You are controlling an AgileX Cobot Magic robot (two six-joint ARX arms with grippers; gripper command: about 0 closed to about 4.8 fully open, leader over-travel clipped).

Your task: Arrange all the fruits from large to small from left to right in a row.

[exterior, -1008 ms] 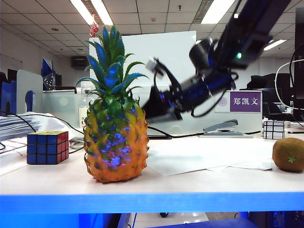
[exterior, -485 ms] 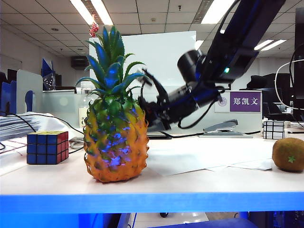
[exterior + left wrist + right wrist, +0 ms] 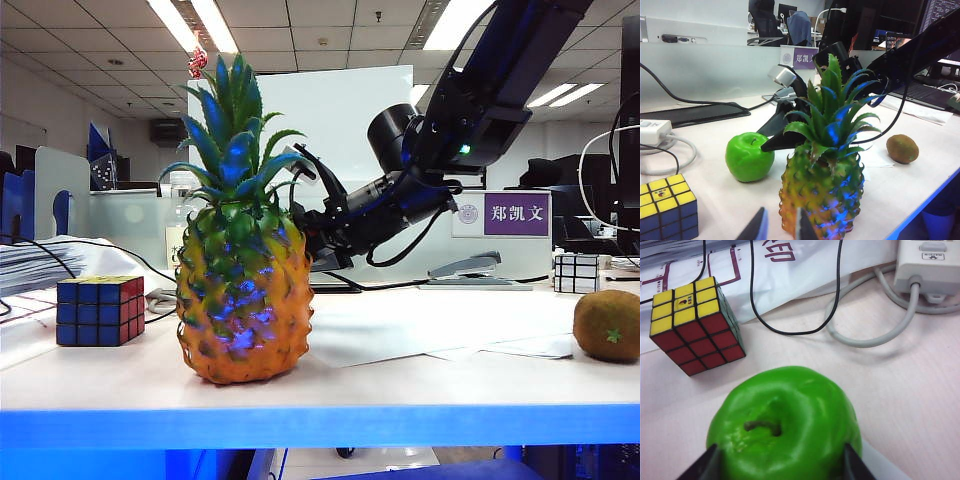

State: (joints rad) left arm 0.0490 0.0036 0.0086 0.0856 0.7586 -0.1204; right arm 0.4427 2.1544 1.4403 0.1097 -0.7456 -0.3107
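Glossy green apple [image 3: 782, 425] sits btwn right gripper [image 3: 777, 465] fingers, jaws half-open, not clamped yet. Could squirt out sideways, or arm could knock pineapple [image 3: 243, 290] over. Left gripper [image 3: 777, 227] idle nearby, near-shut, empty.

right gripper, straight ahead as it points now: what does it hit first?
The green apple. The right gripper points down at it, one of its fingers on either side. Whether they touch it is unclear.

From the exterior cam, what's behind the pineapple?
The right gripper straddling the apple. The pineapple hides the apple there; only the left wrist view shows it. Contact unclear.
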